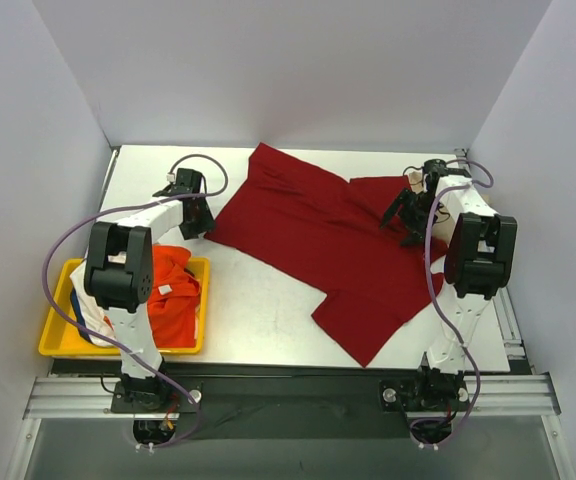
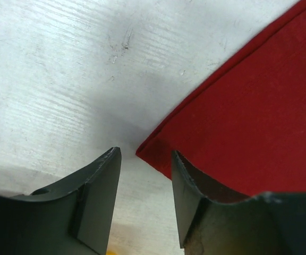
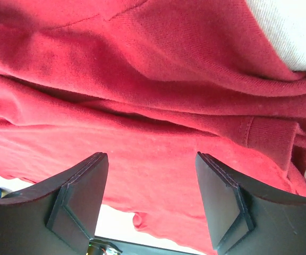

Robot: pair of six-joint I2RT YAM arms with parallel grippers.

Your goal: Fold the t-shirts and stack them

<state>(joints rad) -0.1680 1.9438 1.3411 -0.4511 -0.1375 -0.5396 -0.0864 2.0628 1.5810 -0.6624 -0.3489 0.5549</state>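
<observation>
Your red shirt (image 1: pixel 338 240) lies spread across the table (image 1: pixel 258 315). The left gripper (image 2: pixel 145 159) sits at the shirt's left corner, jaws apart, the corner's tip just at the gap; how much cloth lies between them is hard to tell from the wrist view. The right gripper (image 3: pixel 152 170) hangs over the shirt's right side, spread wide, pinching nothing. If you close the left now, you may catch only the hem's tip; it could slip out on the lift and leave your fold crooked.

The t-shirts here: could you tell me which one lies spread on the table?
The dark red t-shirt, spread flat across the table; the orange t-shirt sits bundled in the yellow tray.
</observation>
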